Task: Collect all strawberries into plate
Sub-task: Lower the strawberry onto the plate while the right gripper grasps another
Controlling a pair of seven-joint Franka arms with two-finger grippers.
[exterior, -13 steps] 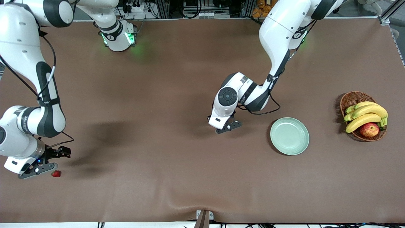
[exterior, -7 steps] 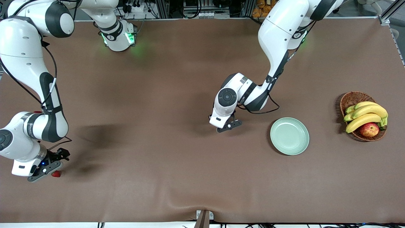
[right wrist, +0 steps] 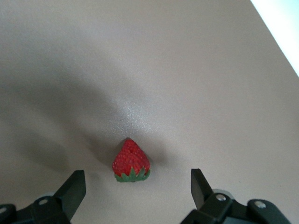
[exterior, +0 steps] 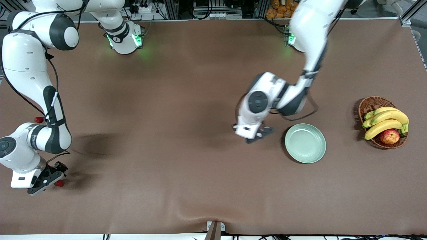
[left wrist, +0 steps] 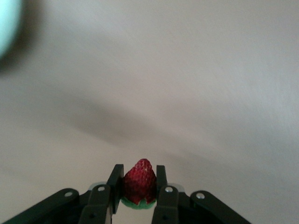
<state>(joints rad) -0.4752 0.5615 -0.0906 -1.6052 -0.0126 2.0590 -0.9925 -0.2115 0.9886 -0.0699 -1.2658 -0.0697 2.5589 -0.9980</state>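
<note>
My left gripper point(exterior: 258, 136) is shut on a strawberry point(left wrist: 139, 182), which is gripped between both fingers. It hovers over the table just beside the pale green plate point(exterior: 305, 143), on the side toward the right arm's end. The plate's rim shows in the left wrist view point(left wrist: 6, 23). My right gripper point(exterior: 48, 178) is open and low over a second strawberry point(exterior: 59, 183). In the right wrist view this strawberry point(right wrist: 131, 161) lies on the cloth just ahead of the open right gripper point(right wrist: 138, 186). A third strawberry point(exterior: 39, 119) peeks out beside the right arm.
A wicker basket point(exterior: 370, 104) with bananas point(exterior: 385, 121) and an apple point(exterior: 389, 136) stands at the left arm's end of the table. The brown cloth has a wrinkle near the front edge point(exterior: 186, 216).
My left gripper has moved toward the plate with its strawberry. My right gripper has shifted and lowered around the strawberry near the table's front corner.
</note>
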